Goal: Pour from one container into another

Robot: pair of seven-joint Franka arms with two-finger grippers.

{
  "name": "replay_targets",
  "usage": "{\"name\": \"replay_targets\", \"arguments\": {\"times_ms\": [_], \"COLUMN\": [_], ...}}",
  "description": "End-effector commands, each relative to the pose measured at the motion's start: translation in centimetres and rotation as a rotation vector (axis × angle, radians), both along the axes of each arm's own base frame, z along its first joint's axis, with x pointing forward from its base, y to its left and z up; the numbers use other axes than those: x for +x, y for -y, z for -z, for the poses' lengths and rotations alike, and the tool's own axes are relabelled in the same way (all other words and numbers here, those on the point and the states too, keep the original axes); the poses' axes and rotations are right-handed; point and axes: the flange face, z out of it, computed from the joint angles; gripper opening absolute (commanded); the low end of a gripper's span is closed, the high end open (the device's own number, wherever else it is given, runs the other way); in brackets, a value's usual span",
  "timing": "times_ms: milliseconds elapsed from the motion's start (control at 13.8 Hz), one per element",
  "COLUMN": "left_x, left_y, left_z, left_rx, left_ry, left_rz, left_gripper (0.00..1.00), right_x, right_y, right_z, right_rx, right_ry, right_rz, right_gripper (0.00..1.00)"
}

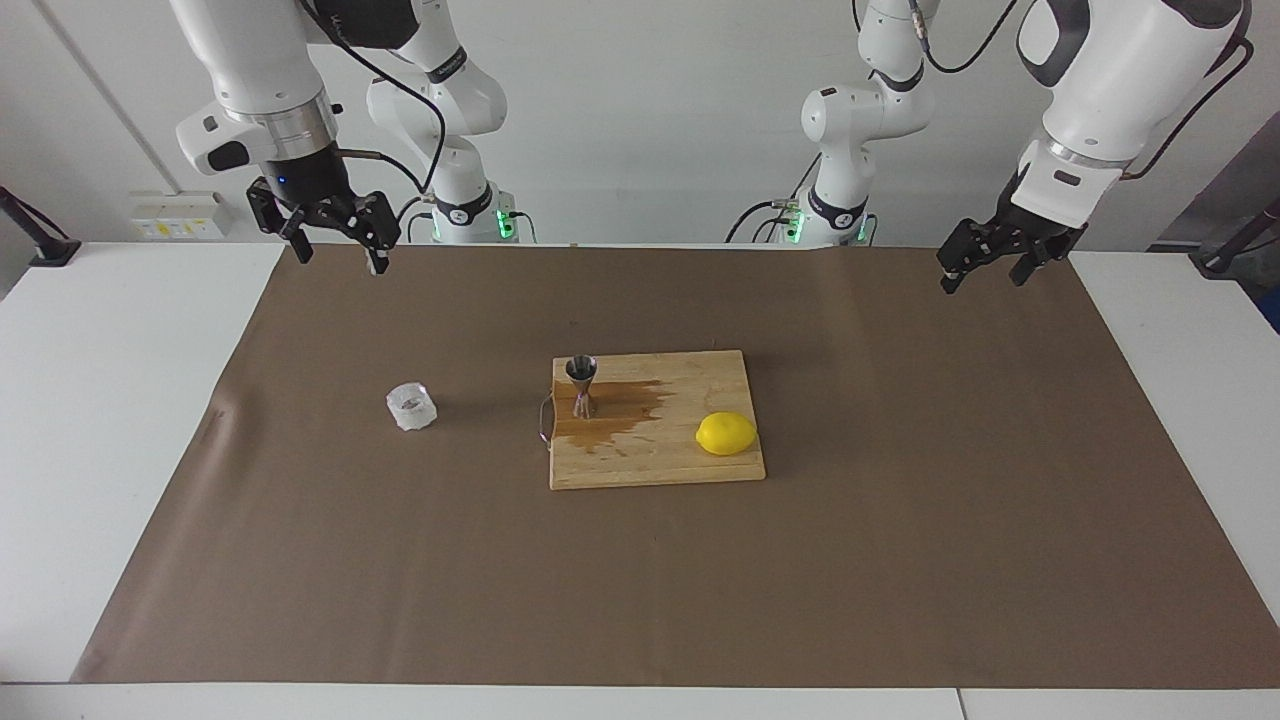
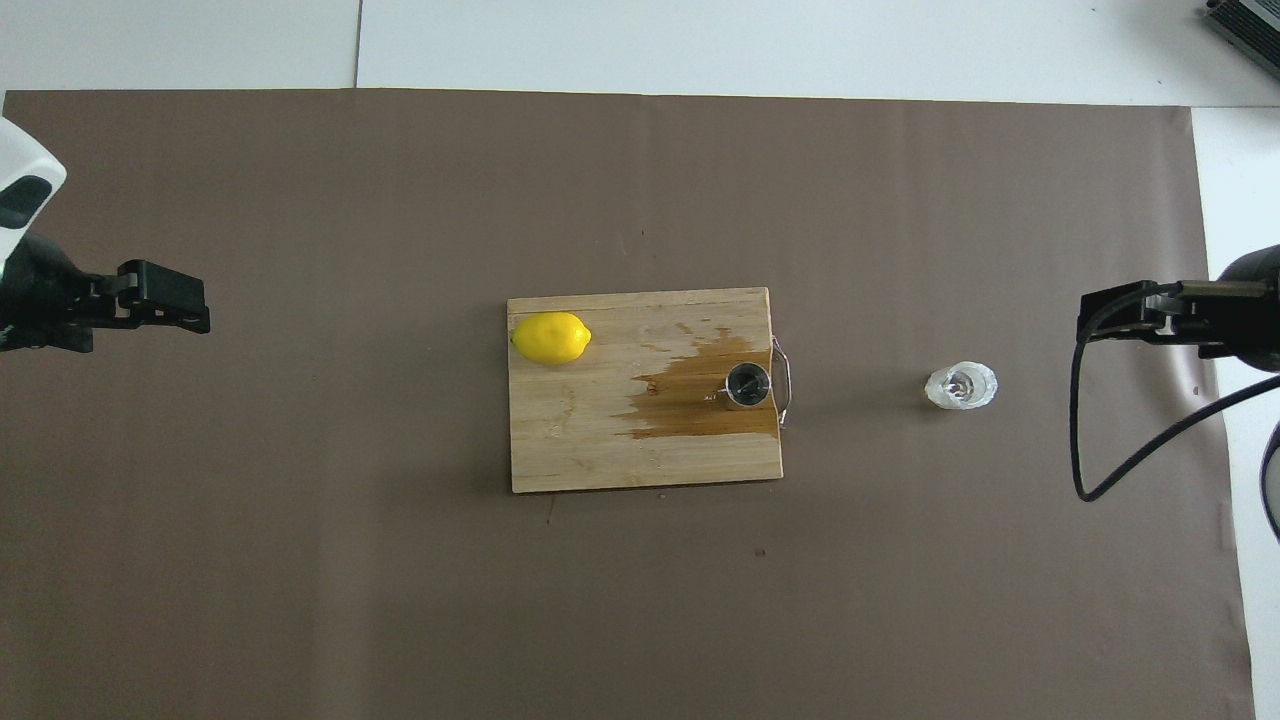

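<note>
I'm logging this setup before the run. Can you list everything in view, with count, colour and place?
Glass tumbler: one, clear, on the brown mat toward the right arm's end of the table.
Jigger: one, steel, upright on the cutting board, in a wet patch.
Cutting board: one, light wood, mid-mat.
Wet patch: one, dark brown, on the board around the jigger.
Lemon: one, yellow, on the board's end toward the left arm.
Mat: one, brown, covering the white table.
Right hand: black, raised, open, waiting.
Left hand: black, raised, waiting.
</note>
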Motion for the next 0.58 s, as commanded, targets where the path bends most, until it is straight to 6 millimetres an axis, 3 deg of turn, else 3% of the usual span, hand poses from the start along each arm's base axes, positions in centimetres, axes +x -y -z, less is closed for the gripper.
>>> {"name": "replay_targets", "arguments": {"times_ms": [0, 507], "left_x": [-1.02, -1.0], "left_y": [-0.27, -0.27], "left_z": [-0.23, -0.24], "left_rx": [-0.007, -0.007], "left_ry": [-0.006, -0.005], "left_rz": [-0.006, -0.006], "left_gripper": [1.0, 1.0], "right_x": [-0.18, -0.71], "right_y": [0.06, -0.14], "right_z": [0.21, 0.98], "right_rx": [0.008, 0.024], "right_ry": [-0.013, -0.036], "right_rz": [0.008, -0.056], "right_gripper": [1.0, 1.0]}}
